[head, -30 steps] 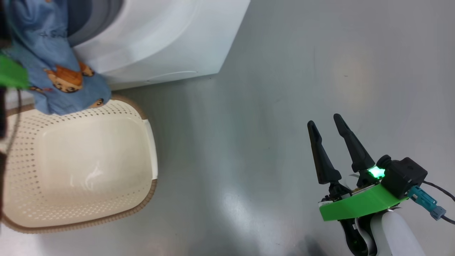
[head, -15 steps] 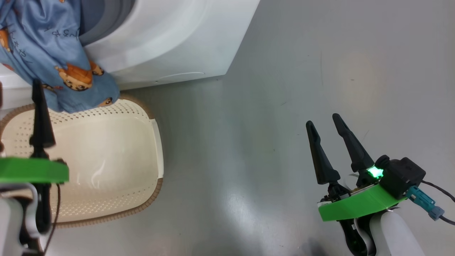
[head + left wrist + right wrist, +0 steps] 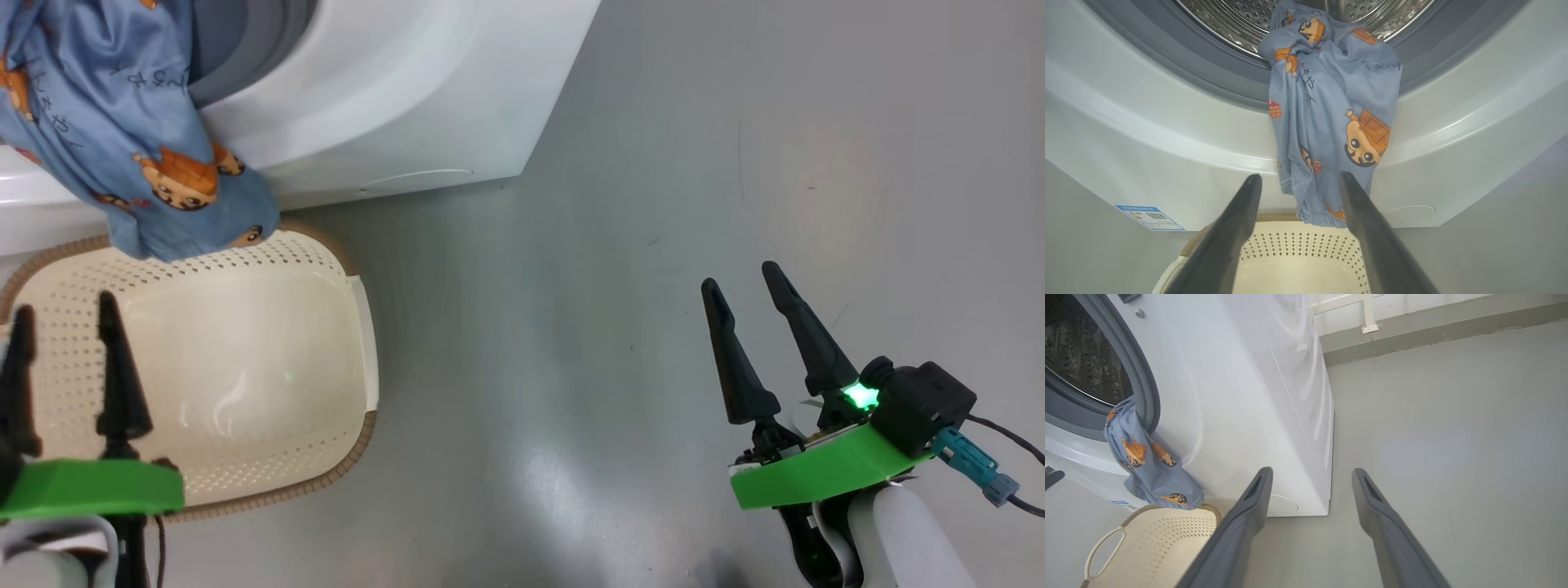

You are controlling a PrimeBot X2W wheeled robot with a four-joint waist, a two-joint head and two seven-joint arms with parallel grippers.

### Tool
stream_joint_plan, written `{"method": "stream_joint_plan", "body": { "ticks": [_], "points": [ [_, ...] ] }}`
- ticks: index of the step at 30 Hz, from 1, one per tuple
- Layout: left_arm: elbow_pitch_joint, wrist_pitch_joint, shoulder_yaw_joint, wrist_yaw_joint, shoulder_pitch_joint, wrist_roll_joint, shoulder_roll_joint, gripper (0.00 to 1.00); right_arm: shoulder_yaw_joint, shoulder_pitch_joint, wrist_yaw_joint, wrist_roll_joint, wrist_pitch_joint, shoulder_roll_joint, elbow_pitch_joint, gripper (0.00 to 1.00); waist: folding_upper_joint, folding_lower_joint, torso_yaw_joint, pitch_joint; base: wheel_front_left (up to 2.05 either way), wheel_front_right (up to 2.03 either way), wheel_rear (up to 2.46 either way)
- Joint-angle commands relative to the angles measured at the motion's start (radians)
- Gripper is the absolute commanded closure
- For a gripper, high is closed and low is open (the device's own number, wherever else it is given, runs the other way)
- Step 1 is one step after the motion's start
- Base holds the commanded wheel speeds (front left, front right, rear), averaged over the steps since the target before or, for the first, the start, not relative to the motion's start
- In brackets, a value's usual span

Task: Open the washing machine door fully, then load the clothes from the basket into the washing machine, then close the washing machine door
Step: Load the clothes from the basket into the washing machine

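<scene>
The white washing machine (image 3: 392,98) stands at the top left, its steel drum (image 3: 1229,16) exposed. The washing machine door is out of view. A light blue garment of the clothes (image 3: 139,131) hangs out of the drum over the grey gasket, and its hem reaches the far rim of the basket (image 3: 343,278). The same clothes (image 3: 1331,122) hang just beyond my left gripper (image 3: 1300,176). The basket's inside is bare. My left gripper (image 3: 64,309) hovers open above the basket's near side, holding nothing. Over the floor at the lower right, my right gripper (image 3: 740,276) is open and holds nothing.
Grey floor (image 3: 653,163) spreads to the right of the machine. A wall base with a white fitting (image 3: 1372,318) runs behind it. A small blue label (image 3: 1150,217) sits low on the machine's front.
My left gripper has drawn back from the machine's opening to above the basket, with nothing in it. The garment stays draped over the lip. The head camera shifted slightly. The right arm is still.
</scene>
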Motion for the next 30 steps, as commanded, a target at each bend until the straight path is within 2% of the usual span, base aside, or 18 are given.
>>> {"method": "stream_joint_plan", "body": {
  "ticks": [1,11,30],
  "points": [
    [-0.028,-0.009,0.035,0.005,0.018,0.004,0.022,0.00,0.021,0.033,0.001,-0.005,-0.005,0.002,-0.020,0.00,0.0000,0.0000,0.001,-0.003,0.00,0.00,0.00],
    [-0.040,-0.015,0.039,0.017,0.116,0.019,-0.001,0.00,0.027,0.040,0.001,-0.012,-0.005,0.002,-0.017,0.00,0.0000,0.0000,-0.003,-0.019,0.00,0.00,0.00],
    [-0.042,-0.017,0.041,0.006,0.121,0.026,-0.025,0.00,0.033,0.046,0.001,-0.016,-0.005,0.002,-0.015,0.00,0.0000,0.0000,0.002,-0.025,0.00,0.00,0.00]
  ]
}}
